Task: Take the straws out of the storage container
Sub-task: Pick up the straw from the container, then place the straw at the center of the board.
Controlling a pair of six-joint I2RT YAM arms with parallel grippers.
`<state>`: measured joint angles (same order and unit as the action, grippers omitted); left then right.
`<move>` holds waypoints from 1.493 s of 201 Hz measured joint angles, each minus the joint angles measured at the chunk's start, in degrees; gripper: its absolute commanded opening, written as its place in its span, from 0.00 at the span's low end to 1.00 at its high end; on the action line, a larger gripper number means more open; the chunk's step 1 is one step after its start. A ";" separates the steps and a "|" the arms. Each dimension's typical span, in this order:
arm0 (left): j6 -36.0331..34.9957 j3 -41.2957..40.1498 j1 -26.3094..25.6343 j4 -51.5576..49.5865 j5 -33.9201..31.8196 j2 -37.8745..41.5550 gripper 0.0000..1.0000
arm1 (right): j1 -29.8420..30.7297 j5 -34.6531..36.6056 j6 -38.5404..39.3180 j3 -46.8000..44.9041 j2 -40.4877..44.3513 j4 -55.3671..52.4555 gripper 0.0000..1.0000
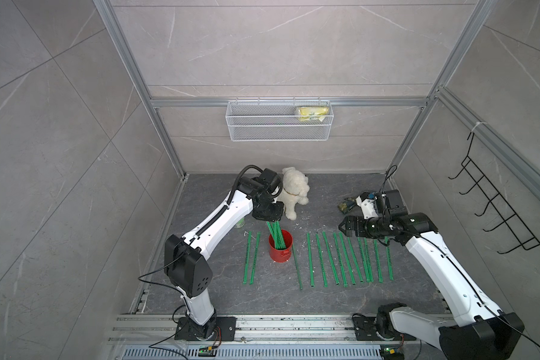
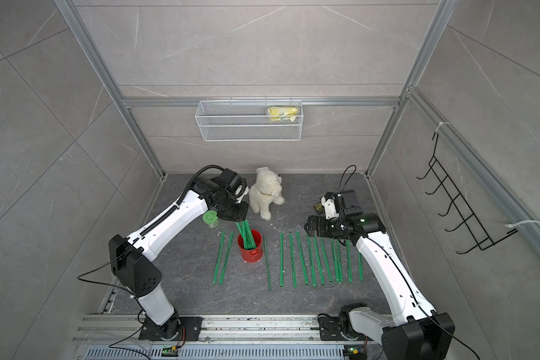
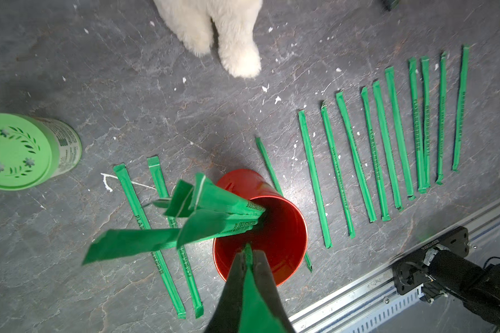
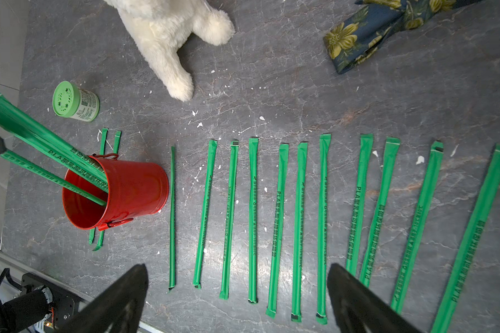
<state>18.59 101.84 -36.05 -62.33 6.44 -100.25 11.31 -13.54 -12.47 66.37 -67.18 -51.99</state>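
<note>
You had the red can (image 1: 280,255) standing upright on the surface (image 1: 231,296), between the two arms and nearer the left arm (image 1: 214,223). Several straws (image 1: 275,234) stood in it, leaning toward the left arm's side, with their upper ends above the rim.

The left jaws were above the can, pinched on the upper end of one straw (image 3: 251,291). Its lower part reached down into the can. The jaws did not touch the other standing straws (image 3: 214,213).

All other straws lay flat on the surface:
- Two (image 1: 252,257) lay side by side on the left of the can.
- A long row (image 1: 337,258) lay roughly parallel on its right, with the nearest one (image 1: 296,265) just beside the can wall.

The right arm (image 1: 434,252) hung above that row. The right jaws were spread wide and held nothing. In the right wrist view, both fingers (image 4: 122,302) showed above the straws on the surface.

A plush dog (image 1: 293,193) sat behind the can. A green-lidded jar (image 2: 210,218) stood near the left arm.
</note>
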 measured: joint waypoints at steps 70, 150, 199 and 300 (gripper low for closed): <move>-0.22 8.20 -0.55 -5.05 0.24 0.00 0.08 | 0.00 0.00 0.00 0.00 0.04 0.00 1.00; -0.28 32.35 -0.61 -15.37 -5.46 1.33 0.08 | 0.00 0.00 0.00 0.28 0.15 -0.02 1.00; -0.35 33.46 -0.55 -21.66 -13.20 6.51 0.09 | 0.00 0.00 0.02 0.39 0.15 0.00 1.00; -0.22 18.45 10.64 -24.20 -19.85 6.47 0.09 | 0.00 -0.42 0.02 0.39 0.15 -0.02 1.00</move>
<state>18.37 120.29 -25.41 -86.52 -13.41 -93.78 11.31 -13.96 -12.45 66.76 -67.02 -52.01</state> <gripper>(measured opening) 0.091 0.993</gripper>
